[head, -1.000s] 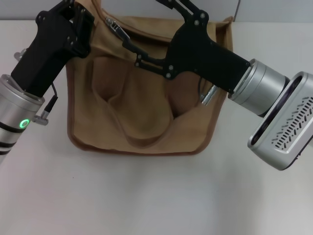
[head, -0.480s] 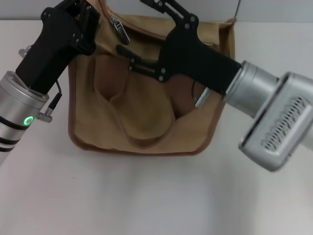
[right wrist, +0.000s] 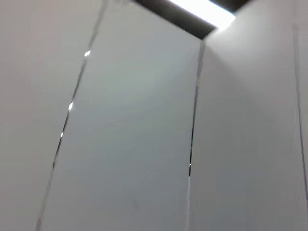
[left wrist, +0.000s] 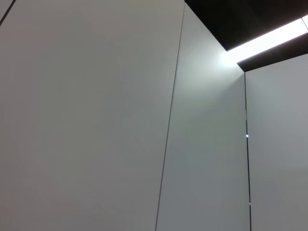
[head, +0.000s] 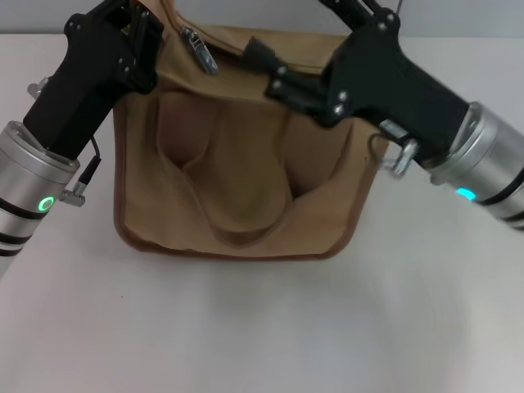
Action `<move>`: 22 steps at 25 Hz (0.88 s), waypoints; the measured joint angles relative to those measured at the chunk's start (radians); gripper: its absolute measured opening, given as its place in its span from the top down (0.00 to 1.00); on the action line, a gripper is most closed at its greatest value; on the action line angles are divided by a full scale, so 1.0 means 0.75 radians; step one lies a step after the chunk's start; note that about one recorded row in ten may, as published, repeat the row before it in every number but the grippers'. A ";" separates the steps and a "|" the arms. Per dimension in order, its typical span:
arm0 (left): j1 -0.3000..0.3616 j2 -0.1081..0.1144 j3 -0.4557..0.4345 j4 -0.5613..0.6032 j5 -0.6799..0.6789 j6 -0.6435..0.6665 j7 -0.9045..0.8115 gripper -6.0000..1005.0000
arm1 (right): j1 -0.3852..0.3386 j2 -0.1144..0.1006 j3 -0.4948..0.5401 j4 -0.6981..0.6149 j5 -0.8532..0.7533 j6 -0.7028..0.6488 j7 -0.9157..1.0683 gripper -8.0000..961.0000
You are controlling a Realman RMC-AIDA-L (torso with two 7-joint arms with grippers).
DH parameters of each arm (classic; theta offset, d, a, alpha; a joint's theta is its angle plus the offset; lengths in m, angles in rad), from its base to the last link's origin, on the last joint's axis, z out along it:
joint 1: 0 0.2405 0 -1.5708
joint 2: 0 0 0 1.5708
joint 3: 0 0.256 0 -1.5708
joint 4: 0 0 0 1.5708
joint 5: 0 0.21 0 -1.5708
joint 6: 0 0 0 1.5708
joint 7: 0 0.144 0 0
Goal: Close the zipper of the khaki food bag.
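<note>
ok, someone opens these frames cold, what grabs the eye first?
The khaki food bag fills the middle of the head view, lying on the white table with its strap looped down the front. Both black arms crowd its far edge: the left gripper at the bag's left top corner, the right gripper over the top panel, right of the silver pull tab. Both wrist views show only grey wall panels and a ceiling light.

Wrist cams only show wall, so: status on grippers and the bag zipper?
Left gripper at the khaki food bag's top left corner. Right gripper at the top edge, right of the silver pull tab. Fingers unclear. Nothing in the way.
</note>
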 joint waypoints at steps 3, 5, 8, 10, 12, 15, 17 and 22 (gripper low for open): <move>0.001 0.000 0.000 0.000 0.000 0.003 0.000 0.95 | 0.068 -0.066 0.094 0.017 -0.187 -0.011 0.602 0.13; 0.002 0.000 0.000 0.000 0.001 0.004 0.000 0.95 | 0.086 -0.080 0.123 0.017 -0.264 -0.012 0.714 0.13; 0.002 0.000 0.000 0.000 0.003 0.004 0.000 0.95 | 0.128 -0.094 0.241 0.005 -0.511 -0.013 0.990 0.13; 0.002 0.000 0.000 0.001 0.003 0.005 0.000 0.95 | 0.127 -0.085 0.293 -0.007 -0.591 -0.003 1.026 0.13; 0.002 0.000 0.000 0.002 0.004 0.005 0.000 0.95 | 0.126 -0.081 0.320 -0.010 -0.626 0.005 1.043 0.13; 0.002 0.000 0.000 0.002 0.006 0.008 0.000 0.95 | 0.132 -0.073 0.390 -0.013 -0.713 0.019 1.109 0.13; 0.002 0.000 0.000 0.002 0.006 0.009 0.000 0.95 | 0.140 -0.071 0.426 -0.013 -0.758 0.024 1.133 0.13; -0.001 0.000 0.000 0.002 0.006 0.015 0.000 0.95 | 0.155 -0.071 0.457 -0.014 -0.783 0.061 1.160 0.13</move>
